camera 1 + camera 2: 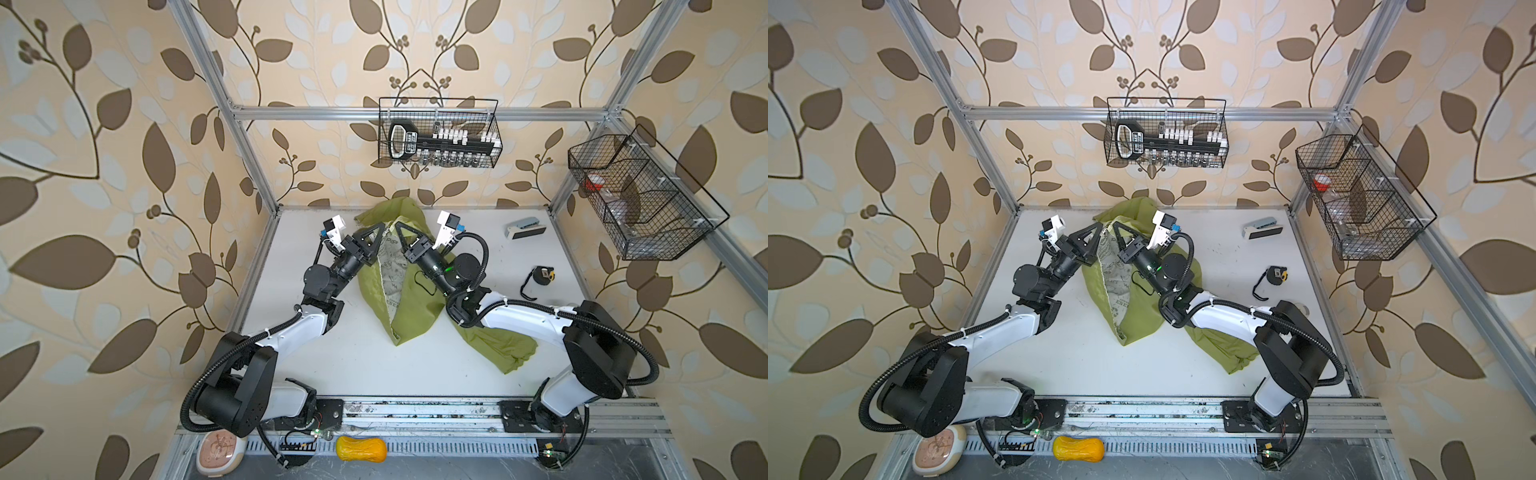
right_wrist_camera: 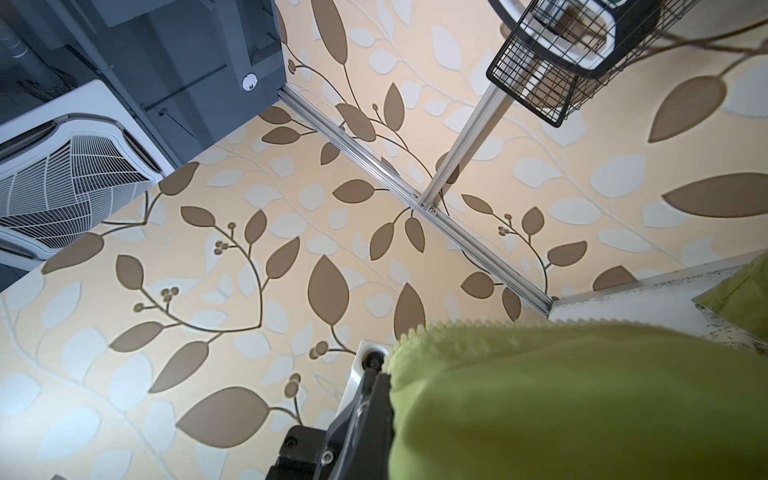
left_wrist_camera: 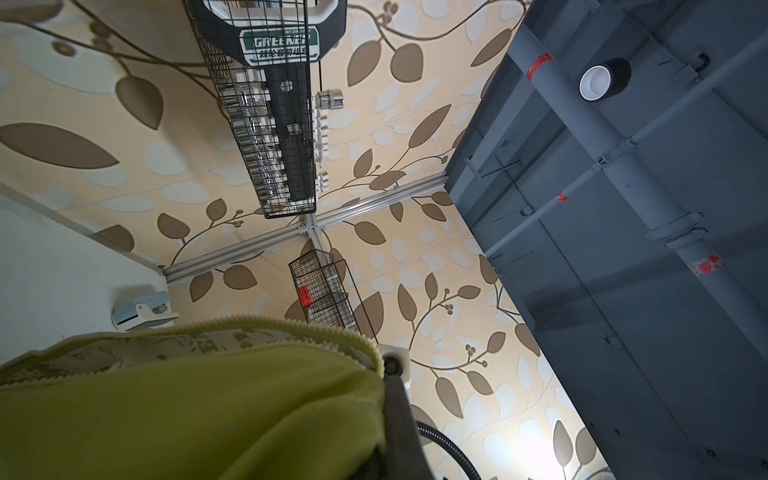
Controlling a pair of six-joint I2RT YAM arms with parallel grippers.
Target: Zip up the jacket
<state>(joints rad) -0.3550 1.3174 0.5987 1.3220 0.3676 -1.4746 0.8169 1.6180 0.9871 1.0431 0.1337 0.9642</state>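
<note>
In both top views the jacket (image 1: 415,320) (image 1: 1096,282) lies unzipped in the middle of the table (image 1: 332,365), printed lining showing. The left gripper (image 1: 379,229) and right gripper (image 1: 399,229) are each clamped on a front edge near its far end. The right arm crosses over the jacket's right half. A tape measure (image 1: 542,275) and a grey device (image 1: 522,228) lie to the right.

In the left wrist view, the jacket (image 3: 187,407), toothed edge uppermost, partly hides the gripper.

In the right wrist view, green fabric (image 2: 582,395) partly covers the jaws.

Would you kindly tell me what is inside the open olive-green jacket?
Inside the olive-green thin fabric jacket, white lining printed with green motifs shows; the rest is covered by fabric.
</note>
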